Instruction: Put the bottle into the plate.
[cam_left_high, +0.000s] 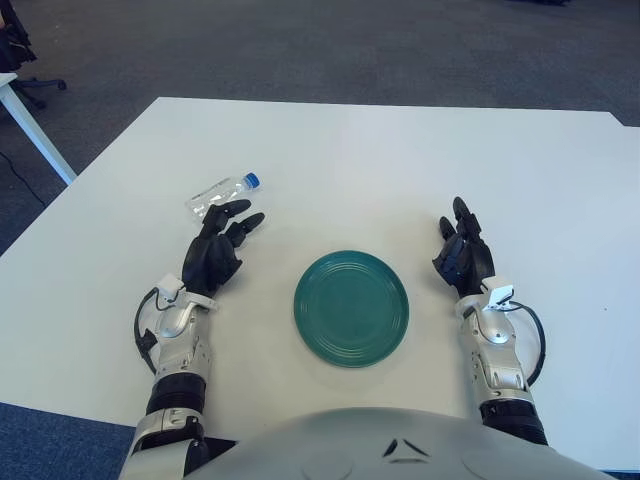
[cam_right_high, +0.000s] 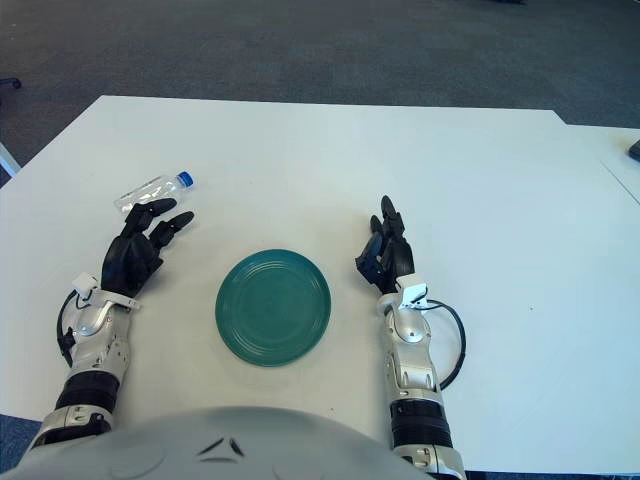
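A clear plastic bottle (cam_left_high: 221, 193) with a blue cap lies on its side on the white table (cam_left_high: 380, 160), to the left of centre. A round dark green plate (cam_left_high: 351, 307) sits near the table's front edge, between my two hands. My left hand (cam_left_high: 228, 232) is just in front of the bottle, fingers spread and pointing toward it, holding nothing. My right hand (cam_left_high: 462, 248) shows to the right of the plate, fingers relaxed and pointing away from me, with nothing in it.
Dark carpet lies beyond the table's far edge. A white table leg and an office chair base (cam_left_high: 30, 90) stand at the far left. Another table's edge (cam_right_high: 625, 150) shows at the right.
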